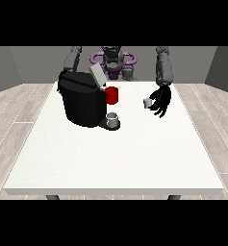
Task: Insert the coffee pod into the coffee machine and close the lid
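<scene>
A black coffee machine point(82, 103) stands on the white table point(115, 158), left of middle. Its grey lid point(97, 75) is tilted up and open. A small pale coffee pod point(146, 102) sits on the table to the right of the machine. The hand at the view's right point(161, 100) is just beside the pod on its right, fingers relaxed and pointing down; I cannot tell whether it touches the pod. The arm at the view's left point(72, 58) drops behind the machine, and its hand is hidden.
A red pod holder sits right against the machine's right side. A grey cup point(113, 119) sits on the machine's front tray. The table's bare front half stretches toward the camera.
</scene>
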You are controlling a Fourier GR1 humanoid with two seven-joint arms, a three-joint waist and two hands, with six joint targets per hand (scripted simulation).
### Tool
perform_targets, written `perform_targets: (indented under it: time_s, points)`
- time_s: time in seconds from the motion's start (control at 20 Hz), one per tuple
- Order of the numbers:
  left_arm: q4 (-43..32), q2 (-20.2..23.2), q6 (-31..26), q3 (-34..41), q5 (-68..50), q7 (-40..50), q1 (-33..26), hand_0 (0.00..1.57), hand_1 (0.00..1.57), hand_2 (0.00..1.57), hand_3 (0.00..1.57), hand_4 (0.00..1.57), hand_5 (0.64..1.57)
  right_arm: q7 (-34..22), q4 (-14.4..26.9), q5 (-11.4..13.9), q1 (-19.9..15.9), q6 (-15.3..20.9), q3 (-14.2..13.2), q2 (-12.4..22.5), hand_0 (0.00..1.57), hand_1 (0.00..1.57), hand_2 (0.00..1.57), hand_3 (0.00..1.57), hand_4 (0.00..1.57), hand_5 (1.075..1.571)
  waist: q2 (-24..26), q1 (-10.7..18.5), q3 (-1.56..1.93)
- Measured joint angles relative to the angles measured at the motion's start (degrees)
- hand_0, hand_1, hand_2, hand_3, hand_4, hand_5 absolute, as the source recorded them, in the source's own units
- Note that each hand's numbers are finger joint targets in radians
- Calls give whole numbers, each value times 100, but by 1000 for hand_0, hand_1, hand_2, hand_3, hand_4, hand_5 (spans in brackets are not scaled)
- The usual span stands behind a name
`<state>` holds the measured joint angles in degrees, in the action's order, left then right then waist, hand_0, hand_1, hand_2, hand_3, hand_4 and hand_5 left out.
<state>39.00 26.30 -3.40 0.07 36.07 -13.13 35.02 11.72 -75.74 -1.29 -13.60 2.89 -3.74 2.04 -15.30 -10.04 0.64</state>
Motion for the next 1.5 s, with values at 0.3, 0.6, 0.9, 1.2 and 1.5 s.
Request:
perform_targets:
  time_s: [0.3,0.6,0.9,1.2,1.5]
  points:
    - [-59,-243,92,-86,179,51,27,1151,1151,1262,1182,323,1571,100,260,-79,-37,-27,-120,36,0,0,0,0,418,1571,143,92,-10]
    - [-172,-375,242,-52,262,-262,96,1479,1479,1467,1382,702,1571,205,386,-150,15,-113,-174,84,0,0,0,0,341,1571,204,84,-28]
    - [-239,-619,217,22,210,-464,189,1443,1443,1421,1310,612,1571,290,597,-236,89,-145,-263,108,0,0,0,0,284,1571,407,150,-57]
    - [-126,-787,-153,76,97,-394,320,1404,1404,1377,1284,602,1571,529,1034,-235,176,-176,-330,140,0,0,0,0,286,1571,698,326,-62]
    - [22,-848,-555,198,-50,-96,576,1193,1193,1249,1297,573,1571,347,1076,-82,264,-141,-156,133,0,0,0,0,273,1571,1090,309,-63]
